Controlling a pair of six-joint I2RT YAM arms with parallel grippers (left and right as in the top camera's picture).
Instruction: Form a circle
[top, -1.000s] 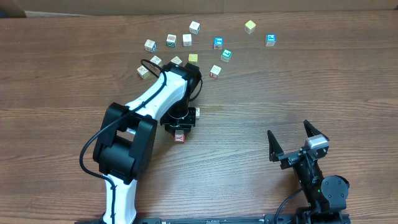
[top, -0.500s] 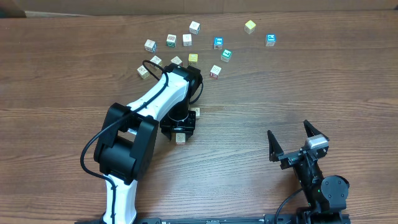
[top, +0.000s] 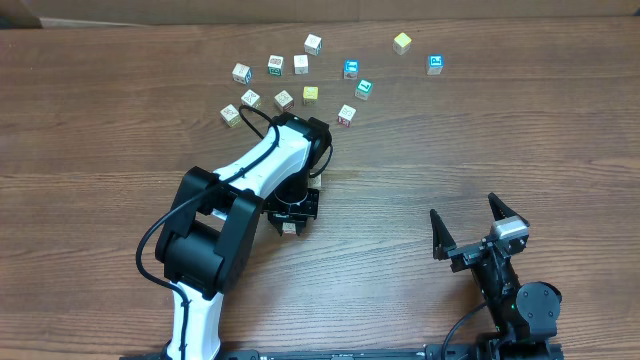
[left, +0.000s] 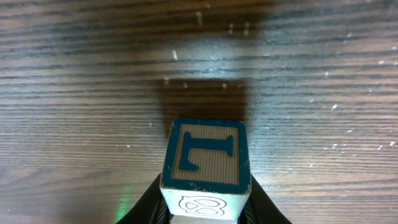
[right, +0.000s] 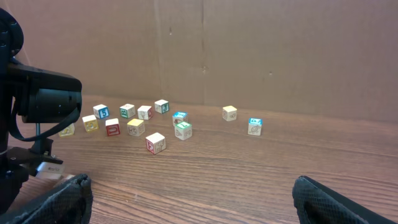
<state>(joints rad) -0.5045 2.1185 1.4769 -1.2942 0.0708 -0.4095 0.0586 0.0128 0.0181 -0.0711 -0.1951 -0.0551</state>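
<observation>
Overhead: The ring-like clump of cubes (top: 311, 93) lay on the far middle of the wooden table (top: 520, 130), a loose oval of small picture blocks marked in red, green, yellow and blue. A yellow-green cube (top: 402, 42) and a blue-marked cube (top: 435, 64) sat off to its right, apart from the clump. The white left arm reached across the table, and the left gripper (top: 290, 222) pointed down, well short of the clump on the near side. A pale lettered cube (top: 289, 229) showed at its tip. The right gripper (top: 468, 222) stood near the table's near right edge, jaws spread wide, nothing between them.

Left wrist: The lettered cube filled the lower middle of the frame, its top face bearing a dark blue letter in a blue border. The dark fingers (left: 142, 206) pressed in on both its sides, clamped on it. Bare wood grain and the cube's shadow lay beyond it.

Right wrist: The two fingertips (right: 62, 199) sat at the bottom corners, far apart. The clump spread across the middle distance before a cardboard wall (right: 249, 50), with the left arm's dark wrist at the left edge.
</observation>
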